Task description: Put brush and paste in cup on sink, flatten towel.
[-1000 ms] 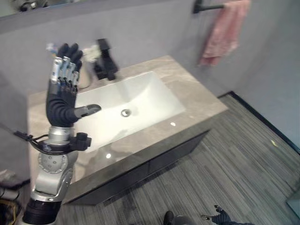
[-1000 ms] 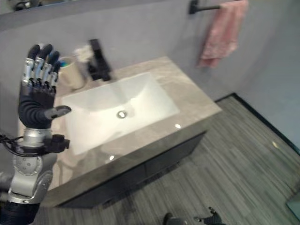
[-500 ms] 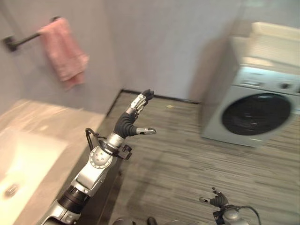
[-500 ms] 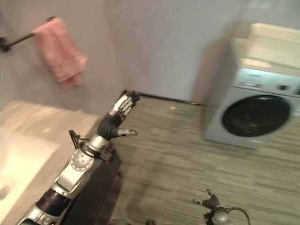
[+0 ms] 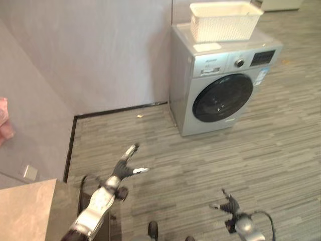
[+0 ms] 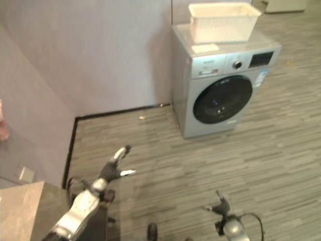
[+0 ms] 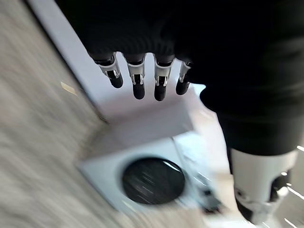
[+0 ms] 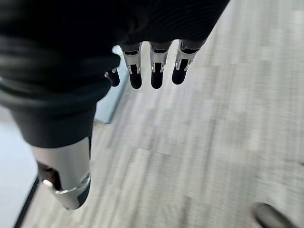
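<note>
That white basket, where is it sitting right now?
The white basket sits on top of the washing machine, against the grey wall at the upper right of the eye views, across the wood-look floor from both open hands.

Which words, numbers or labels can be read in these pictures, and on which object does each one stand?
No text can be read.
washing machine: small print on the panel beside its knob, and a sticker by the door, both too small and blurred to read.
white basket on top of it: no print visible.
left hand and right hand: no markings visible.
</note>
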`<state>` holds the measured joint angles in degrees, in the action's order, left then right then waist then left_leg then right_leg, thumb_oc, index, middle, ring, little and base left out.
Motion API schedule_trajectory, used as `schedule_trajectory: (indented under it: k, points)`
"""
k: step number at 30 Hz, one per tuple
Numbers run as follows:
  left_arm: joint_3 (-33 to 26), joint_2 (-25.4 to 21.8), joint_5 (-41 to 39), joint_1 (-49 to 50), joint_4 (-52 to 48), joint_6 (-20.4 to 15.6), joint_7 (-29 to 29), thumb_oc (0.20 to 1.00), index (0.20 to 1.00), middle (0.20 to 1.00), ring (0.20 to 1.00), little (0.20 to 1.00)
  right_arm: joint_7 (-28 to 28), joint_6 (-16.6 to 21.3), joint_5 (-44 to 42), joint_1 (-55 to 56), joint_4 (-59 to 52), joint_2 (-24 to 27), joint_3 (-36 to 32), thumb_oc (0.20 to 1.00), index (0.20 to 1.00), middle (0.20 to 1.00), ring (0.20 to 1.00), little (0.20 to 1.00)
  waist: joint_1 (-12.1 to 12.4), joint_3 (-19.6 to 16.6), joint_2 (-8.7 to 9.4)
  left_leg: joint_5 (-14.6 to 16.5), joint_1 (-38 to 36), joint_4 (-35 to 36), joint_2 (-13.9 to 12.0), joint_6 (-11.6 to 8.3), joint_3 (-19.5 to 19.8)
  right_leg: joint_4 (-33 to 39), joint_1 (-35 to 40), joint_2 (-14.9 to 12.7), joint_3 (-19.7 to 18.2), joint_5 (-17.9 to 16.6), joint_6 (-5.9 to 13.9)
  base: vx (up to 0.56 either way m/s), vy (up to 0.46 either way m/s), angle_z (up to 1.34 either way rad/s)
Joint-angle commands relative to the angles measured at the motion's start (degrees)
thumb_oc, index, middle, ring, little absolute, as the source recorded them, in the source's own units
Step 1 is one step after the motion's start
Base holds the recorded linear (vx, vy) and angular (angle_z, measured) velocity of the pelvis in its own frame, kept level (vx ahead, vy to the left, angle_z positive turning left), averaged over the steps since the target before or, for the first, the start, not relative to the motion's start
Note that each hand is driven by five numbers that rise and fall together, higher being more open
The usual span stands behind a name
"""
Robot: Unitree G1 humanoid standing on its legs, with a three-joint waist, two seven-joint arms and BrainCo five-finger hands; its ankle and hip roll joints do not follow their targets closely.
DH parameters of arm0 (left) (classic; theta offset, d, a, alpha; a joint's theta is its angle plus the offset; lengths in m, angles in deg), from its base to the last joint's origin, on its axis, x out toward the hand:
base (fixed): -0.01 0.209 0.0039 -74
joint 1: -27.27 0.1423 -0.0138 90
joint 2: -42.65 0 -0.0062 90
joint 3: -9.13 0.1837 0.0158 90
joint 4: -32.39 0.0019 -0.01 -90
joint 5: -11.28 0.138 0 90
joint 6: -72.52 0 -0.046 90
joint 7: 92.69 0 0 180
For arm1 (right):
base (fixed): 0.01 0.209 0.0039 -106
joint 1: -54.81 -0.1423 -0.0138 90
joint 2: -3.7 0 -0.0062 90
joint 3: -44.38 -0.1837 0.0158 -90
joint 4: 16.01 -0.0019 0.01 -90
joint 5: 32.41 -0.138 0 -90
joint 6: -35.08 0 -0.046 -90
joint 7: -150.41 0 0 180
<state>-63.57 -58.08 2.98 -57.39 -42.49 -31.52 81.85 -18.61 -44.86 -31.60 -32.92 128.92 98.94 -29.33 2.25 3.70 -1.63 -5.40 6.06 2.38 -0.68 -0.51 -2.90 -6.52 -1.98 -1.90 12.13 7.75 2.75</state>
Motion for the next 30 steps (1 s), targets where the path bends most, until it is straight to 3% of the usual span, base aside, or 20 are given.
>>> schedule_trajectory:
  k: [1,5,7,8,9,10,13,16,20,24,27,29,30]
  points:
    - [-2.2,0.3,3.7,-1.7,2.5,0.0,-2.2,1.000,1.000,1.000,1.000,1.000,0.3,0.6,-1.2,0.1,-0.1,2.7,-2.4,1.000,1.000,1.000,1.000,1.000,-0.8,-1.2,3.75,9.1,-3.7,-3.8,2.0,0.71,-1.2,6.7,-0.5,-0.6,-3.6,-6.3,2.36,0.05,-0.038,0.06]
    - [-1.5,1.1,8.6,-1.7,9.5,1.8,-2.7,1.000,1.000,1.000,1.000,1.000,-0.3,0.2,-1.4,1.5,-0.9,3.3,-3.3,1.000,1.000,1.000,1.000,1.000,-1.2,-0.9,3.74,8.7,-3.7,-4.3,1.6,-0.18,-0.6,8.2,0.4,0.0,-4.1,-6.4,1.94,0.03,-0.089,0.14]
    - [-1.0,1.7,11.1,-2.6,13.9,3.1,-2.8,1.000,1.000,1.000,1.000,1.000,-0.6,0.3,-2.8,2.1,-1.5,4.0,-4.3,1.000,1.000,1.000,1.000,1.000,-1.5,0.6,4.00,8.4,-0.4,-12.4,1.7,-1.48,-1.4,7.8,0.5,-0.5,-3.7,-6.3,1.33,-0.09,-0.107,0.22]
    - [0.2,2.5,12.5,-4.0,16.2,3.5,-3.9,1.000,1.000,1.000,1.000,1.000,-0.4,0.8,-5.8,2.3,-1.6,4.0,-5.7,1.000,1.000,1.000,1.000,1.000,-2.7,1.8,3.97,7.4,2.8,-16.9,-1.7,-2.76,-6.3,7.1,0.9,-1.2,-1.7,-5.7,1.11,-0.11,-0.048,0.40]
    - [0.2,2.5,12.5,-4.1,16.3,3.4,-4.0,1.000,1.000,1.000,1.000,1.000,-0.4,0.8,-5.8,2.2,-1.6,4.0,-5.8,1.000,1.000,1.000,1.000,1.000,-2.7,1.6,3.96,7.2,3.2,-16.9,-1.7,-2.74,-6.3,7.1,0.5,-1.2,-1.6,-5.9,1.08,-0.09,0.012,0.80]
    - [2.1,3.2,16.1,-5.2,19.1,3.6,-4.0,1.000,1.000,1.000,1.000,1.000,-0.9,1.0,-9.6,2.6,-0.4,3.5,-7.4,1.000,1.000,1.000,1.000,1.000,-2.9,2.7,4.02,7.0,3.8,-16.4,-5.2,-3.03,-11.5,5.9,1.4,-2.0,-0.1,-5.0,1.16,-0.04,0.028,0.81]
    - [2.1,3.6,16.7,-4.5,21.6,3.9,-3.9,1.000,1.000,1.000,1.000,1.000,-1.2,1.1,-10.7,2.7,0.9,2.7,-7.8,1.000,1.000,1.000,1.000,1.000,-2.8,2.3,3.68,8.8,2.7,-14.2,-3.7,-1.99,-10.4,5.1,1.7,-2.3,0.1,-4.9,1.79,0.02,0.043,0.49]
    - [2.1,3.4,17.7,-3.6,22.8,3.8,-3.8,1.000,1.000,1.000,1.000,1.000,-2.2,1.1,-12.0,3.4,2.4,1.5,-8.5,1.000,1.000,1.000,1.000,1.000,-2.9,1.3,3.37,8.4,1.5,-12.0,-2.9,-1.72,-10.2,4.7,1.9,-2.9,0.7,-5.0,2.08,0.08,0.078,0.23]
    - [1.9,3.6,17.7,-2.3,25.9,4.3,-3.1,1.000,1.000,1.000,1.000,1.000,-3.3,0.2,-12.9,1.0,9.0,-0.7,-7.5,1.000,1.000,1.000,1.000,1.000,-1.4,-1.0,2.67,7.1,-2.7,-3.9,-0.4,-1.01,-8.2,6.2,3.6,-4.1,2.4,-5.6,3.16,0.09,0.123,0.32]
    - [2.6,3.9,18.4,-2.4,27.8,4.3,-3.0,1.000,1.000,1.000,1.000,1.000,-3.3,-0.1,-12.9,-0.8,10.0,-1.2,-6.7,1.000,1.000,1.000,1.000,1.000,-1.0,-1.7,2.57,6.9,-2.9,-3.0,0.2,-0.66,-7.4,6.4,3.9,-4.5,3.2,-5.6,3.51,0.04,0.072,0.30]
    - [3.3,4.4,18.7,-3.3,30.7,4.3,-3.6,1.000,1.000,1.000,1.000,1.000,-3.6,0.2,-13.1,-2.4,8.6,-1.6,-5.3,1.000,1.000,1.000,1.000,1.000,-0.7,-1.3,2.81,8.4,-2.3,-5.1,0.5,-0.21,-7.3,4.1,3.5,-5.1,3.3,-4.4,3.48,0.02,0.072,0.06]
    - [4.0,4.4,18.7,-4.8,31.2,4.4,-4.1,1.000,1.000,1.000,1.000,1.000,-3.5,0.5,-13.4,-4.2,6.3,-1.2,-4.1,1.000,1.000,1.000,1.000,1.000,-0.6,0.2,2.93,10.8,0.0,-10.8,0.1,0.17,-7.6,-1.1,1.1,-5.9,3.3,-2.6,3.25,-0.13,0.056,0.04]
    - [4.2,4.0,18.0,-6.4,30.4,4.5,-5.2,1.000,1.000,1.000,1.000,1.000,-3.5,1.1,-15.0,-5.8,1.3,-0.8,-3.1,1.000,1.000,1.000,1.000,1.000,-0.8,3.0,3.08,14.2,3.4,-19.2,-0.9,0.14,-8.1,-9.0,-3.2,-7.0,2.8,-0.2,3.06,-0.17,0.052,0.04]
